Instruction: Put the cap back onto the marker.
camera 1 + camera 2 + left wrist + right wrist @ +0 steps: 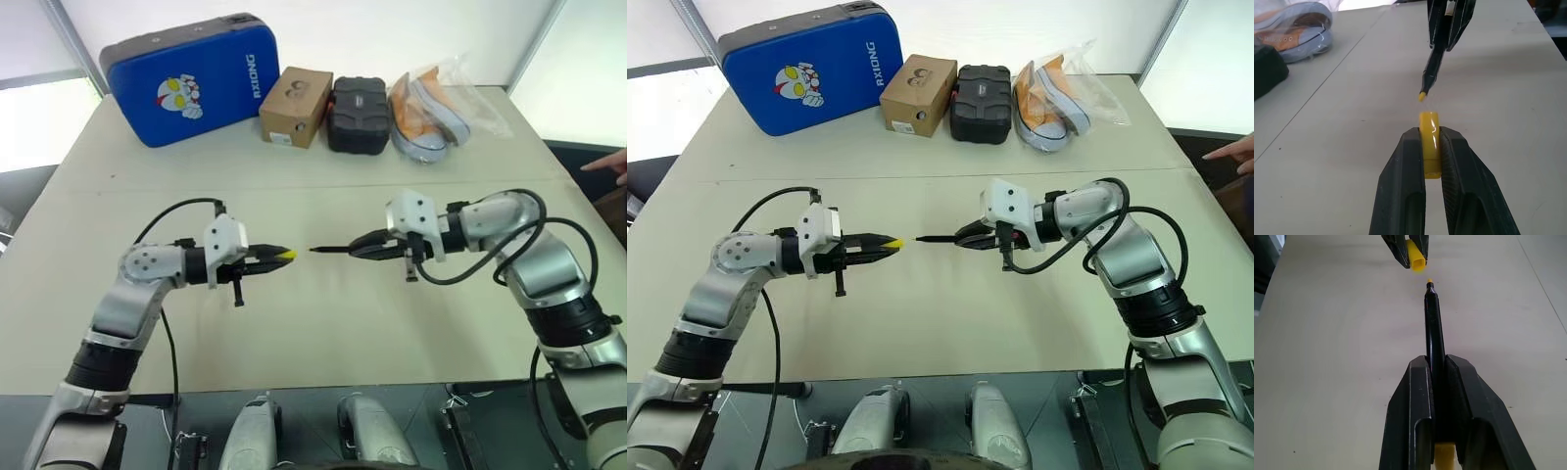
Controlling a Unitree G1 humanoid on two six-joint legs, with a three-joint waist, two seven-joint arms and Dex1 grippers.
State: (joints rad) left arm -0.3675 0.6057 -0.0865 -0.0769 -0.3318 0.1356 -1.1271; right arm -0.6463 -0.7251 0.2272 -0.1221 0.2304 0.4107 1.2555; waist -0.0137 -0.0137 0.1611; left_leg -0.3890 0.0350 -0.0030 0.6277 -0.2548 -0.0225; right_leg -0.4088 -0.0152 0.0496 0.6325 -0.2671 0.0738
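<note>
My left gripper (276, 257) is shut on the yellow cap (285, 256), whose open end faces right toward the marker. My right gripper (359, 246) is shut on the thin black marker (331, 249), which points left at the cap with a small gap between tip and cap. Both are held above the table's middle. In the left wrist view the cap (1429, 143) sits between the fingers, the marker's yellow tip (1422, 96) just beyond it. In the right wrist view the marker (1434, 328) runs out from the fingers toward the cap (1416, 255).
Along the far edge of the beige table (323, 333) stand a blue case (191, 78), a cardboard box (295, 106), a black case (357, 114) and bagged shoes (431, 106). A person's hand (609, 164) shows at the right edge.
</note>
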